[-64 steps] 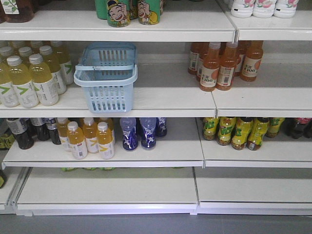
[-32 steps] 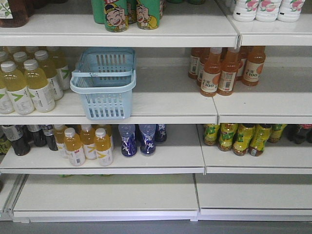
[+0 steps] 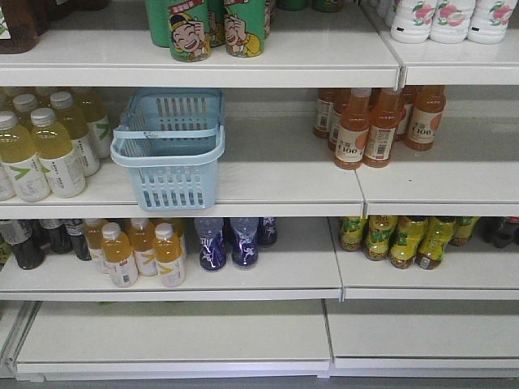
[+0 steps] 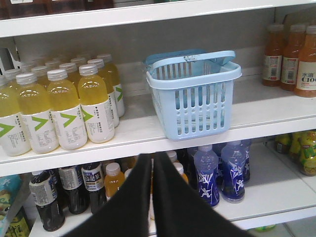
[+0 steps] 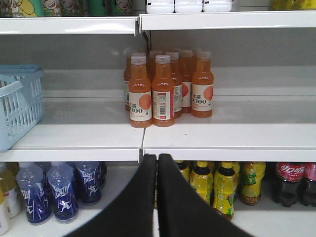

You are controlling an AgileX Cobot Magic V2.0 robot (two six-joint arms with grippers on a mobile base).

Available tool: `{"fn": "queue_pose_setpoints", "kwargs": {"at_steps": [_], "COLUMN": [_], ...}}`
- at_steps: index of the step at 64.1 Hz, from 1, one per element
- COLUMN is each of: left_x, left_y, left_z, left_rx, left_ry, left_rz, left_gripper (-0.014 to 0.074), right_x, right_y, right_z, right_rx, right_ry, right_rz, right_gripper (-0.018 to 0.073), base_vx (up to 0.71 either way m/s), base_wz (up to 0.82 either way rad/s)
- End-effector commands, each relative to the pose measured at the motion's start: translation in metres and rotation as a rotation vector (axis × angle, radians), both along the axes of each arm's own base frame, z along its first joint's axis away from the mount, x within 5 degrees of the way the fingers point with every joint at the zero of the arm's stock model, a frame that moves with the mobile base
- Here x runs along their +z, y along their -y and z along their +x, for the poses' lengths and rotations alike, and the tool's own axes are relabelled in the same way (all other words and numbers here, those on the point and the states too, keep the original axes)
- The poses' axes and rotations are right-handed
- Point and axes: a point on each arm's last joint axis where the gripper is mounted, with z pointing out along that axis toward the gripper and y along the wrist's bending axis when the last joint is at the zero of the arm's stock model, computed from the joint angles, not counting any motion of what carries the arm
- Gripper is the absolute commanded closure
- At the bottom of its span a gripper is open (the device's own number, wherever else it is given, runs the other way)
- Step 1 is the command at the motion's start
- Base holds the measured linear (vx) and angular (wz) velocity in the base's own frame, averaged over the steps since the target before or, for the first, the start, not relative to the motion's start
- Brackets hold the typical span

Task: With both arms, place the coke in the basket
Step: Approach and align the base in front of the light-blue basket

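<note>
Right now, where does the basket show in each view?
Front: basket left of centre, upper half.
Left wrist: basket right of centre, beside yellow bottles.
Right wrist: basket cut off at left edge.
Shared landmark: orange bottles to its right, level with it.

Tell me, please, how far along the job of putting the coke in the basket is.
Done: nothing; the basket sits on the middle shelf with no red bottle showing inside. In hand: nothing; the left fingers and right fingers are shut and empty. Left: all of it; the coke stands on the lower shelf, far right, ungrasped.
</note>
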Motion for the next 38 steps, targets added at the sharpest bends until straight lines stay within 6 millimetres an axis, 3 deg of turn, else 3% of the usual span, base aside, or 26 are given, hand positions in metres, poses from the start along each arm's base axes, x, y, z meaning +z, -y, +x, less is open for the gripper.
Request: {"fn": "queue_pose_setpoints", "kwargs": {"at_steps": [1,38], "left_x": [0.0080,0.0080], "left_y": [-0.0003,-0.0003], "left_z": [-0.0013,-0.0013], "left_rx": [0.003,0.003], "left_ry": [0.091,0.091], "left_rz": [-0.005,-0.005], "left_gripper": [0.0604,0.0604], "right_x": [0.0035,0.0035], "right_y": [-0.0006,-0.0006], "right_z": [-0.0009,-0.0009], "right_rx": [0.007,0.007], "right_ry": [0.076,0.076], "right_rz": [-0.016,-0.016], "right_gripper": [0.0569,0.0569], "base_vx": [0.06,0.04], "base_wz": [-0.01,-0.01]}}
